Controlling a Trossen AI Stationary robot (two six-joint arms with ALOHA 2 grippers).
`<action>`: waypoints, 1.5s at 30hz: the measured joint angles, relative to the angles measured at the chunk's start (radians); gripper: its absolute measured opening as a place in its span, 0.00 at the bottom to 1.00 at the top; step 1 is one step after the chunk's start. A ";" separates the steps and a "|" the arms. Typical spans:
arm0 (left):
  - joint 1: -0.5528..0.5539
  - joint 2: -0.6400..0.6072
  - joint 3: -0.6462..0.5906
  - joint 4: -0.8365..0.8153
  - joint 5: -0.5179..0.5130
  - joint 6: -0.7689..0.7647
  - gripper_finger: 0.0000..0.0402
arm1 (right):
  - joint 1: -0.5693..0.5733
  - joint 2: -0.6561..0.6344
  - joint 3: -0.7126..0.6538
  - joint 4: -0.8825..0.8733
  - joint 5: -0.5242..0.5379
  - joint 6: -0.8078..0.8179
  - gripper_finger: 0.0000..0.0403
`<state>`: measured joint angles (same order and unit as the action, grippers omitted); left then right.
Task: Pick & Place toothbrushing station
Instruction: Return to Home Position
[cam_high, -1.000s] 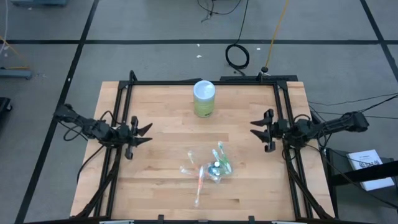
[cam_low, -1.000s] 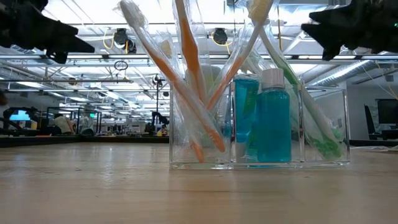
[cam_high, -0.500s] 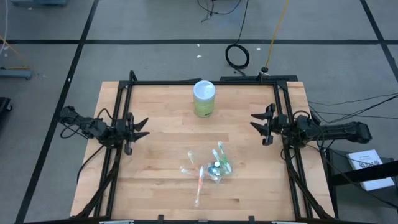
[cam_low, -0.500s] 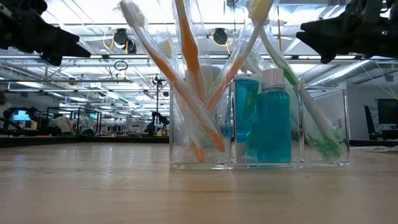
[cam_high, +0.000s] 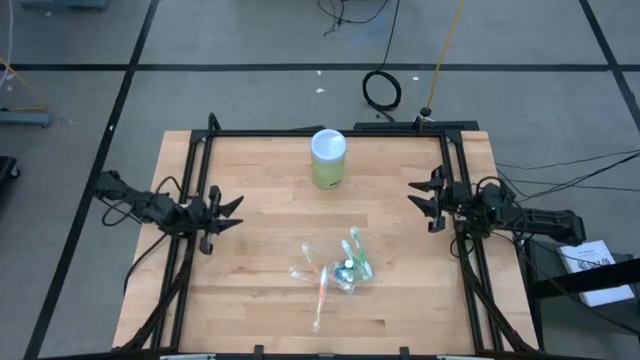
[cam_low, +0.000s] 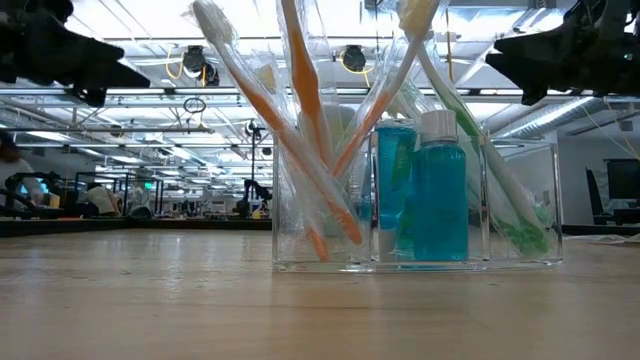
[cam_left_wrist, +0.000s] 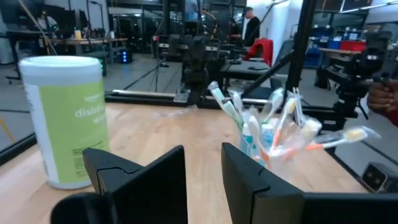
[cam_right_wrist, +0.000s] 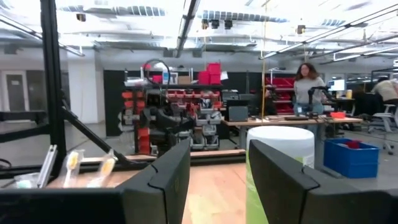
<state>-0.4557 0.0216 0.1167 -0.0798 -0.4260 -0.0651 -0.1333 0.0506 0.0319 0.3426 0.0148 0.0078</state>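
- The left pincer (cam_high: 238, 213) hovers above the left side of the wooden table (cam_high: 250, 295). Its fingers (cam_left_wrist: 152, 180) stand parted with a clear gap, holding and touching nothing.
- The right pincer (cam_high: 414, 195) hangs over the table's right side, facing inward. Its fingers (cam_right_wrist: 166, 177) are likewise spread apart and empty.
- The transparent organizer (cam_high: 340, 272) sits on the table between the two arms and well apart from both, on the side away from the green-and-white wipes canister (cam_high: 328, 158).
- In the low view, orange toothbrushes (cam_low: 305, 95) lean in the organizer's left compartment, their heads fanned out above the rim.
- A blue bottle (cam_low: 440, 205) with a white cap stands in the middle compartment beside a teal tube (cam_low: 393, 185).
- A green toothbrush (cam_low: 478, 150) slants in the right compartment.
- The canister stands upright near the table's far edge, clear of both pincers.
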 joint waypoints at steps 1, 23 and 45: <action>0.002 0.000 -0.018 0.023 0.004 0.005 0.05 | -0.003 -0.005 0.000 -0.001 -0.008 0.004 0.39; 0.402 -0.003 -0.074 0.041 0.246 -0.008 0.05 | -0.012 -0.031 0.006 -0.177 -0.014 0.008 0.39; 0.527 -0.002 -0.076 0.055 0.373 -0.025 0.05 | -0.011 -0.015 0.006 -0.252 0.089 0.086 0.39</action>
<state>0.0717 0.0196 0.0406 -0.0248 -0.0528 -0.0902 -0.1440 0.0357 0.0383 0.0901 0.1040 0.0933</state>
